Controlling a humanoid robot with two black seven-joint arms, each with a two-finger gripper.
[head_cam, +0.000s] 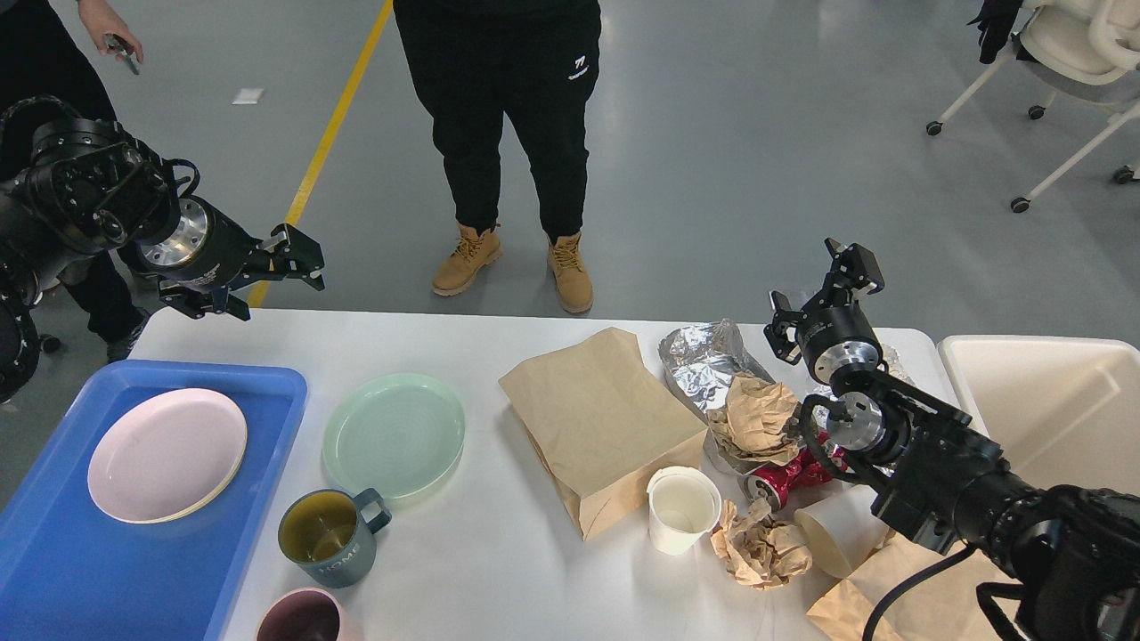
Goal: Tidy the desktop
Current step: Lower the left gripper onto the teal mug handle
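Plainly, from our head view the desktop (499, 570) spreads smooth, white and matte beneath us, round-cornered, filling the lower frame. Our left gripper (263, 280) hangs above its far left corner, its black fingers spread apart and holding nothing. Our right gripper (824, 289) stands over the far right side, jaws parted and empty. At left a glossy blue plastic tray (267, 427) carries a round pink plate (166, 454); beside it, on the bare top, lies a pale green plate (394, 434) with concentric rings. Nearer us stand a teal mug (328, 536) and a pink mug (303, 619) (cut by the frame's edge). A creased brown paper bag (598, 423) lies flat mid-table, with crinkled foil (704, 361), crumpled brown paper (757, 418), a dented red can (788, 476) and a white paper cup (681, 509) clustered close together. A cream rectangular bin (1051, 401) sits at far right.
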